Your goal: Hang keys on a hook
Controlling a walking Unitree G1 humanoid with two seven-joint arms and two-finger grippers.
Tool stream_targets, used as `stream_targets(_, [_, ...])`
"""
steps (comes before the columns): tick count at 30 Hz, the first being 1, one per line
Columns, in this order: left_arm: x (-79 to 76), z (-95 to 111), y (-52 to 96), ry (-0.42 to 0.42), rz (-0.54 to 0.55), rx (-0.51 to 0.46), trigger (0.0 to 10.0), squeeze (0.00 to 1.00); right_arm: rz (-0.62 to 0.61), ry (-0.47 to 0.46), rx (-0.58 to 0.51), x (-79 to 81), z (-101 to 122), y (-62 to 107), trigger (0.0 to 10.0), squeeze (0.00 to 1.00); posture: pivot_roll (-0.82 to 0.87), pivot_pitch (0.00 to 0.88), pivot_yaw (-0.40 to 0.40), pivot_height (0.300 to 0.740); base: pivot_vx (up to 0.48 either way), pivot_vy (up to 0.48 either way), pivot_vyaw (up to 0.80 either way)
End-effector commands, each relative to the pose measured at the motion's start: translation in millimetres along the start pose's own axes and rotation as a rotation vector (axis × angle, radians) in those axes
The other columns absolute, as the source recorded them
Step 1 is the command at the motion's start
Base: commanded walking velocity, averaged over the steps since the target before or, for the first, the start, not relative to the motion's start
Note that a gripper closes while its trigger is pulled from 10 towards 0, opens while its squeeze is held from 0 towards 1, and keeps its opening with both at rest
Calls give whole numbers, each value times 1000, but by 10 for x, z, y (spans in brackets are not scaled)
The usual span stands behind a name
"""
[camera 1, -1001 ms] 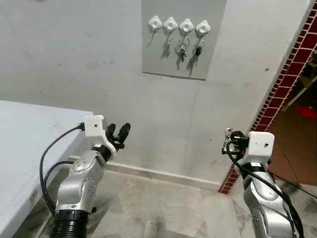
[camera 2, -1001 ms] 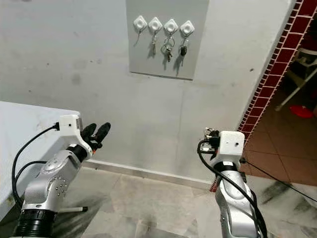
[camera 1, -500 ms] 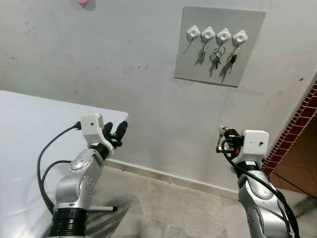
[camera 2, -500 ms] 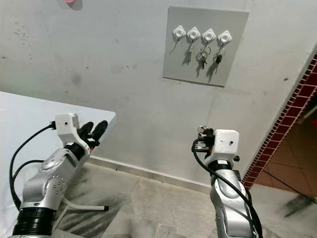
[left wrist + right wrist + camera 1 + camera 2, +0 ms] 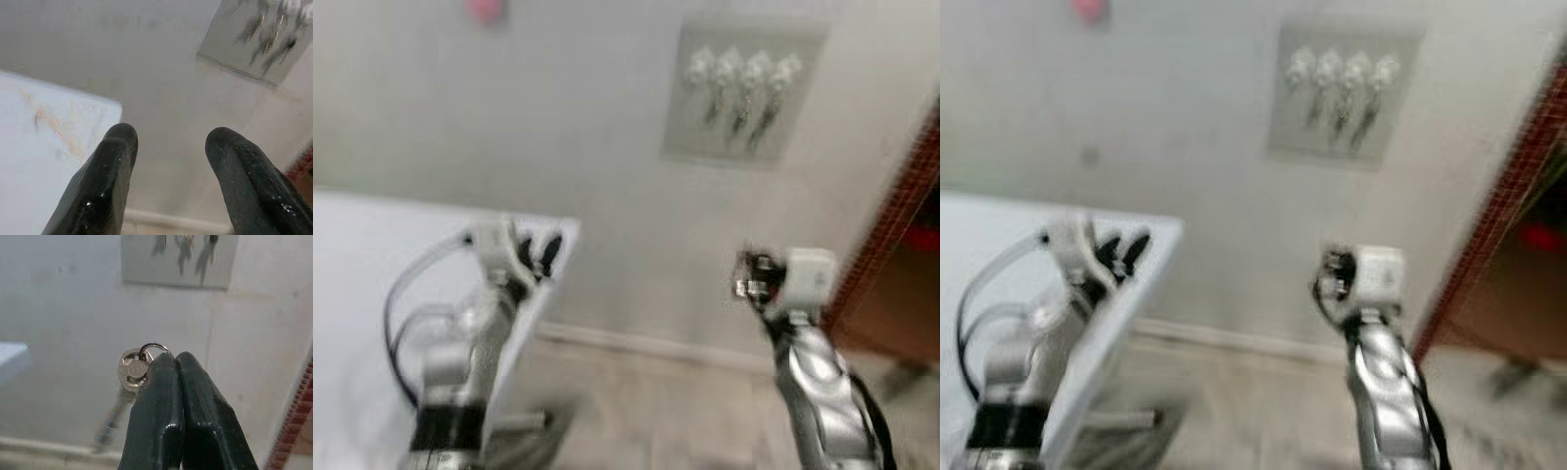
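Key (image 5: 131, 372) carried toward the hooks (image 5: 741, 69).
Right gripper (image 5: 167, 363) pinches its ring, blade dangling free for hooking; left gripper (image 5: 168, 139) spread, empty.

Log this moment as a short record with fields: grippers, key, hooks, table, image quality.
right gripper: shut on the key ring, held up facing the wall
key: hangs from its ring beside the shut fingers, not yet on a hook
left gripper: open, holds nothing, near the table corner
hook board: on the wall above, four hooks in a row; blur hides which are free
table: white, at the robot's left
image quality: both eye views blurred; wrist views sharper
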State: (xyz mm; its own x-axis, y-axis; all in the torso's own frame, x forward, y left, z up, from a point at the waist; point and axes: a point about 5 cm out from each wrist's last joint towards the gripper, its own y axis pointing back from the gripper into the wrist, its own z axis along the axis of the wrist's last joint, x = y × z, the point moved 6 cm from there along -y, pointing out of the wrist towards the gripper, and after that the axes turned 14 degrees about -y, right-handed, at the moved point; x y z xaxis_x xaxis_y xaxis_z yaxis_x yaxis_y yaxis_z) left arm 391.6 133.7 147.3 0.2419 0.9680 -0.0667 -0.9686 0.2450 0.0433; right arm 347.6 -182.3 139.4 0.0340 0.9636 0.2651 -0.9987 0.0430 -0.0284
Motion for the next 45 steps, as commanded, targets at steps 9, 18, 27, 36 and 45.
stream_targets(9, [31, 31, -24, -4, 16, 3, 10000, 0, 17, -3, -43, 67, 151, -42, 10000, 0, -7, 0, -9, 740, 367, 0, 0])
stream_targets(18, [37, 31, -30, 7, 22, 3, 10000, 0, 17, -8, -40, 74, 143, -34, 10000, 0, -9, 0, -5, 740, 402, 0, 0])
stream_targets(27, [39, -9, -44, -8, 44, 22, 10000, 0, 21, -6, -39, 83, 139, -29, 10000, 0, -9, 0, -5, 740, 58, 0, 0])
stream_targets(36, [13, 11, -54, -14, 31, 15, 10000, 0, 66, -19, -111, 176, 275, -34, 10000, 0, -4, 0, -9, 740, 0, 0, 0])
stream_targets(45, [-9, 77, -54, -8, 6, -18, 10000, 0, 86, -67, -142, 201, 355, -31, 10000, 0, -3, 0, -9, 740, 110, 0, 0])
